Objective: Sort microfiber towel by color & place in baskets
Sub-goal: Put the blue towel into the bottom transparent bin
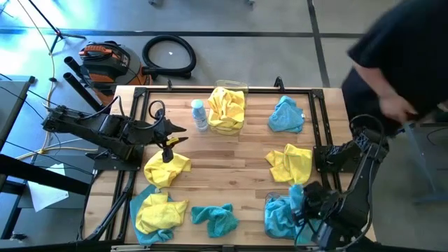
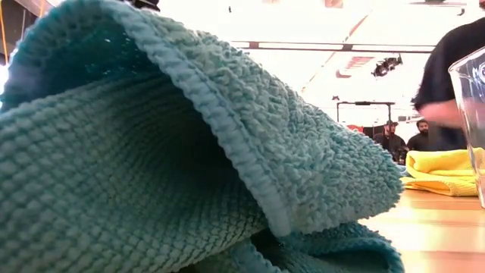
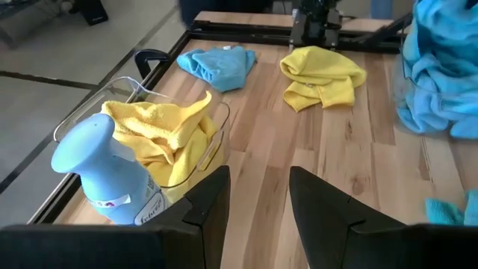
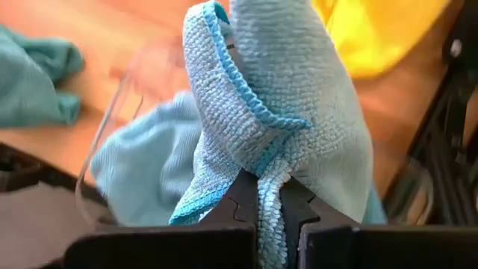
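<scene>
My right gripper [image 4: 270, 217] is shut on a teal-blue microfiber towel [image 4: 276, 97] above the clear basket [image 1: 280, 218] at the table's near right; another teal towel [image 4: 142, 168] lies in that basket. My left gripper [image 3: 258, 202] stands open over the table's left part, holding nothing. A second clear basket [image 3: 213, 149] at the far middle holds yellow towels [image 1: 227, 108]. Loose on the table lie yellow towels [image 1: 166, 168] [image 1: 290, 164], a teal one [image 1: 213, 218], another teal one [image 1: 285, 115], and a yellow one on a teal one [image 1: 159, 213]. My right gripper pinches a bunched fold of the teal towel [image 4: 270, 190] between its two fingers, several layers with a hemmed edge running into the jaws. The fingers come from above, pointing steeply down. The towel hangs slack below them over the basket; whether its lower end touches the towel inside is unclear.
A small white-and-blue bottle [image 1: 199, 114] stands beside the far basket. A person in dark clothing [image 1: 399, 56] stands beside the table's far right corner. A black frame [image 1: 315, 105] runs around the tabletop. Bare wood [image 1: 231, 164] lies in the middle.
</scene>
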### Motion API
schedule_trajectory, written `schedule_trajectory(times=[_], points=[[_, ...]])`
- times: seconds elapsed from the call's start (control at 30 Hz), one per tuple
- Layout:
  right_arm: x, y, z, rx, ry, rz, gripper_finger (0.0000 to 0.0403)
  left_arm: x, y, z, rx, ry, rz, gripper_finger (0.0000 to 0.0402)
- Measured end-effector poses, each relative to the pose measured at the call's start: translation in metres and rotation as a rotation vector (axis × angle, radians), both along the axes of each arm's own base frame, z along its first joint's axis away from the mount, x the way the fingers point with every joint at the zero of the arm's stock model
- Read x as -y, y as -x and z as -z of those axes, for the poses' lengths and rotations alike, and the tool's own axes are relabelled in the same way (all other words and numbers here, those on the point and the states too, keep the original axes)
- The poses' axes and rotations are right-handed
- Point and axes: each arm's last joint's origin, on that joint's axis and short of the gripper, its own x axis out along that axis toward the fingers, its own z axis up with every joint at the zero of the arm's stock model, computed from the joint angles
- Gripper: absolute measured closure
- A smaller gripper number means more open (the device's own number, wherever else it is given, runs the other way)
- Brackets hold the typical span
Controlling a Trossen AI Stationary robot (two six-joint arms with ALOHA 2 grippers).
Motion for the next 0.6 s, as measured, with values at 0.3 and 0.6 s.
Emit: schedule_trajectory(times=[0.3, 0.6], points=[[0.051, 0.027, -0.009, 0.072, 0.037, -0.094, 0.0402, -0.002, -0.002, -0.003, 0.043, 0.022, -0.022, 0.0273], [0.051, 0.033, -0.010, 0.052, 0.077, -0.272, 0.0402, -0.002, -0.002, -0.003, 0.041, 0.021, -0.022, 0.0273]])
